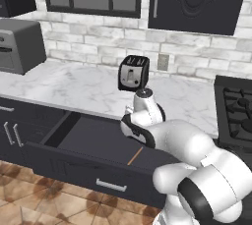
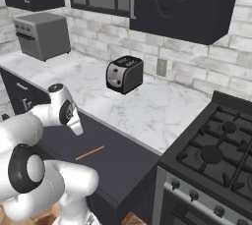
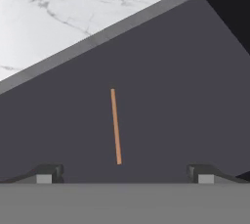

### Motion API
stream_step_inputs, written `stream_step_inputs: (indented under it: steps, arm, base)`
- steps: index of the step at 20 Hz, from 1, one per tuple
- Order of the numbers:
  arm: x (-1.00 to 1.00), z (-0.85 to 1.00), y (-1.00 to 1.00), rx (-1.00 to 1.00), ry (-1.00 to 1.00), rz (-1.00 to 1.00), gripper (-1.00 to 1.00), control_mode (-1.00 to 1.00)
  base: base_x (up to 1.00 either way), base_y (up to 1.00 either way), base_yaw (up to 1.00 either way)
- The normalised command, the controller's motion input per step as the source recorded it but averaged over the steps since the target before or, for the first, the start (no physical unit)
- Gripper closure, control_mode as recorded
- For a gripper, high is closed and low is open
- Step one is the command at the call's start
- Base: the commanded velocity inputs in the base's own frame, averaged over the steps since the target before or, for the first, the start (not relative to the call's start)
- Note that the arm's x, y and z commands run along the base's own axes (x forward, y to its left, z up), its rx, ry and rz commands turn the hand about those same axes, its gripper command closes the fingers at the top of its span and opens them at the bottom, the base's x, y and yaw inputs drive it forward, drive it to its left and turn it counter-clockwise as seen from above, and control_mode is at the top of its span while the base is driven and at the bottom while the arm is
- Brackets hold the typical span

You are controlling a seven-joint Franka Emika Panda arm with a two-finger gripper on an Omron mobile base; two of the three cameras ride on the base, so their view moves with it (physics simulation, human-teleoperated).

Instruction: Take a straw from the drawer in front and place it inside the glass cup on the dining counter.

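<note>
1. The marble worktop (image 1: 83, 89) runs along a white brick wall (image 1: 197, 54), with dark upper cabinets (image 2: 182, 3) mounted above it
2. The gas stove (image 2: 216, 157) stands at the right end of the worktop, its black grates and a row of front knobs visible in the right base view
3. The drawer (image 1: 93, 143) is pulled fully open below the worktop edge; its interior floor is flat and dark, and its silver bar handle (image 1: 111, 185) sits horizontally on the front panel
4. The robot arm (image 1: 197, 170) reaches over the open drawer, with the hand positioned above the drawer interior and pointing downward
5. A grey microwave-type appliance (image 2: 42, 35) rests at the left end of the worktop, well apart from the drawer
6. A black and silver toaster (image 2: 124, 74) stands upright on the worktop near the wall outlet (image 1: 163, 62), behind the drawer
7. The gripper (image 3: 124, 174) hangs above the drawer floor with its jaws spread wide apart; nothing is between the two fingertips (image 3: 46, 174)
8. The straw (image 3: 115, 126) lies flat on the drawer floor, apart from the drawer walls. In the hand view it sits roughly midway between the fingertips, just ahead of them, and is not in contact with either one
</note>
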Motion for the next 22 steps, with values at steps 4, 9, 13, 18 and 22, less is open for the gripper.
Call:
stream_step_inputs:
  steps: [4,9,13,18,22]
  arm:
    - [0.2,-0.42,0.0,0.0,0.03,0.0,-1.0,-1.0]
    - [0.18,-0.38,0.0,0.0,0.06,0.0,-1.0,-1.0]
    - [0.18,-0.29,-0.06,0.0,0.05,0.0,-1.0,-1.0]
    - [0.24,-0.25,-0.12,0.0,0.05,0.02,-1.0,-1.0]
    - [0.24,-0.27,-0.08,0.0,0.05,0.04,-1.0,-1.0]
  base:
    - [0.0,0.0,0.0]
    - [0.0,0.0,0.0]
    - [0.0,0.0,0.0]
    - [0.0,0.0,0.0]
    - [0.0,0.0,0.0]
